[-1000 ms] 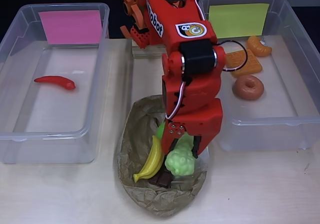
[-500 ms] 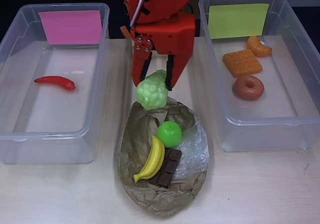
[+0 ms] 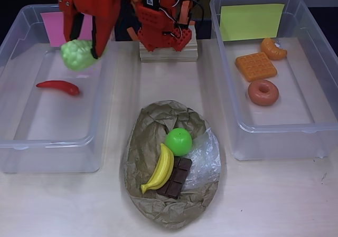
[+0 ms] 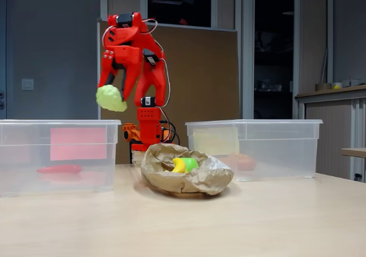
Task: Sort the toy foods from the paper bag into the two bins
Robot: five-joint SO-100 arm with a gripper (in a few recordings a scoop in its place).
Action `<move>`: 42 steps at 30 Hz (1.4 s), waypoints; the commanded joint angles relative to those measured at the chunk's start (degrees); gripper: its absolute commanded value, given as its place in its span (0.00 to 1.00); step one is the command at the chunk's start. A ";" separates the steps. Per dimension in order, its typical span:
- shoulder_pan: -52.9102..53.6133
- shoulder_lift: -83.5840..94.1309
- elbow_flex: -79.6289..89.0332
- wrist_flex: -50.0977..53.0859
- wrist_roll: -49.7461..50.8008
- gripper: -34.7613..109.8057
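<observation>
The red robot arm (image 4: 132, 45) is up high, and its jaws are clenched on the green grapes (image 3: 77, 54). From the side, the grapes (image 4: 111, 98) hang in the air above the bin with the pink label (image 4: 57, 154), not touching it. From above, they sit over the back part of that bin (image 3: 16, 142), just in front of the pink label (image 3: 53, 28).

Inside this bin lies the red chili (image 3: 58, 86), near the left wall. From the side it shows as a red shape (image 4: 59, 169) on the bin floor.

The paper bag (image 3: 145, 142) lies open on the desk (image 3: 274, 200), between the two bins and a bit nearer the front. In it are three toys. The green apple (image 3: 178, 141) is at the top. The yellow banana (image 3: 160, 170) lies below it, touching it. The dark chocolate bar (image 3: 178, 178) lies flat next to the banana, partly under it. From the side, the bag (image 4: 186, 174) looks crumpled and low, and a bit of yellow and green peeks out of it.

The bin with the yellow-green label (image 3: 317, 136) is on the right. It holds the orange croissant (image 3: 273, 48) at the back, the orange waffle (image 3: 255, 66) in front of it, and the brown donut (image 3: 263, 92) nearest the front. The waffle and donut are just beside each other.

The arm's base (image 3: 168, 51) stands on a small wooden block at the back of the desk, between the bins.
</observation>
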 commanded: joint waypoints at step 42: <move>35.07 9.49 50.27 -45.00 10.02 0.47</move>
